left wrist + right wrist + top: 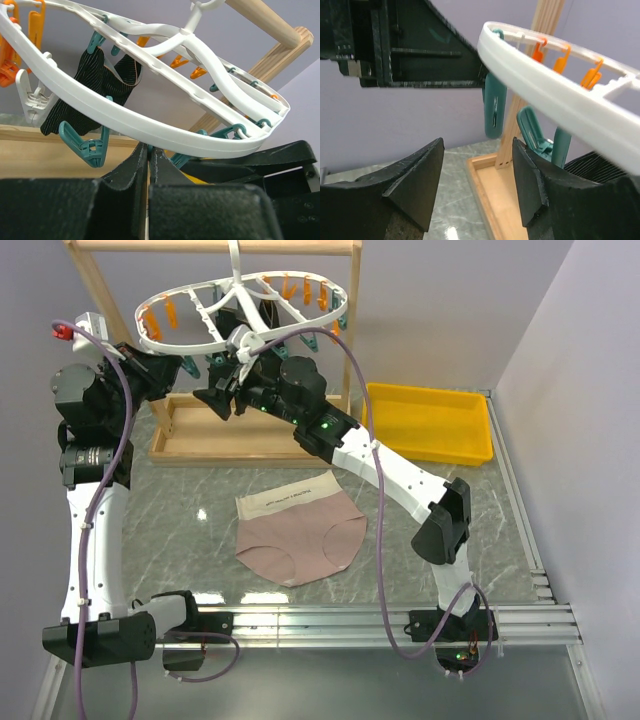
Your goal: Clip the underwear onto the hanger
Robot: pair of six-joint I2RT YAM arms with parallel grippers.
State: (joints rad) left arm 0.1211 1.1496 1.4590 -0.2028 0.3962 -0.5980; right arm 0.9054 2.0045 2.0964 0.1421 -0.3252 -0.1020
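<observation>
Underwear (300,535) lies flat on table (480,520), waistband toward hanger (180,343), well below both grippers. Right gripper (477,150) gapes, empty (probably nearer). Left gripper (148,155) closed at rim; any hold undeterminable.

one underwear (300,530), one black garment, one hanger (160,341), one yellow tray (430,453), one wooden rack (240,451)

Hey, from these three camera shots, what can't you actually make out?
Left wrist view: the left gripper has its fingertips hidden behind the hanger rim, so whether they pinch anything is unclear.
Top view: the print on the waistband of the underwear is too small to read.
Top view: the hanger's hook is cut off by the top edge.
Both wrist views: the underwear is out of frame.
</observation>
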